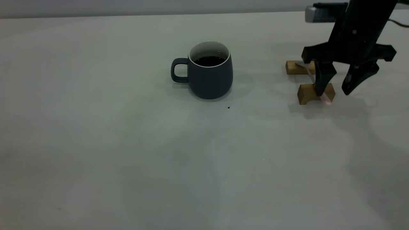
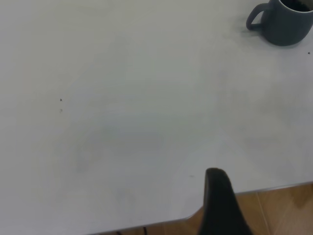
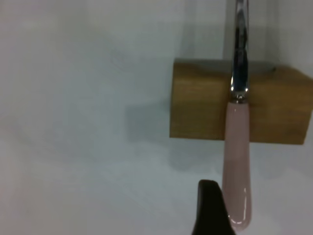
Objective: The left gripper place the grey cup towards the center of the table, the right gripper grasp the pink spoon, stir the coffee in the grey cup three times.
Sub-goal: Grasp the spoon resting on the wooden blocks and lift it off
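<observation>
The grey cup [image 1: 209, 76] stands upright near the middle of the table [image 1: 127, 143], its handle pointing left, with dark coffee [image 1: 209, 60] inside; the left wrist view catches it far off [image 2: 286, 24]. The pink spoon [image 1: 326, 100] lies across two wooden blocks at the right. My right gripper [image 1: 336, 91] hangs open over its handle end, one finger [image 3: 210, 208] just beside the pink handle [image 3: 238, 161], not gripping it. Only a dark part of my left gripper [image 2: 220, 205] shows, low at the table's edge, far from the cup.
Two small wooden blocks [image 1: 297, 67] [image 1: 307, 93] carry the spoon, the nearer one [image 3: 205, 107] under its neck. A tiny dark speck [image 1: 228, 107] lies in front of the cup. The table's edge [image 2: 254, 190] and wooden floor show in the left wrist view.
</observation>
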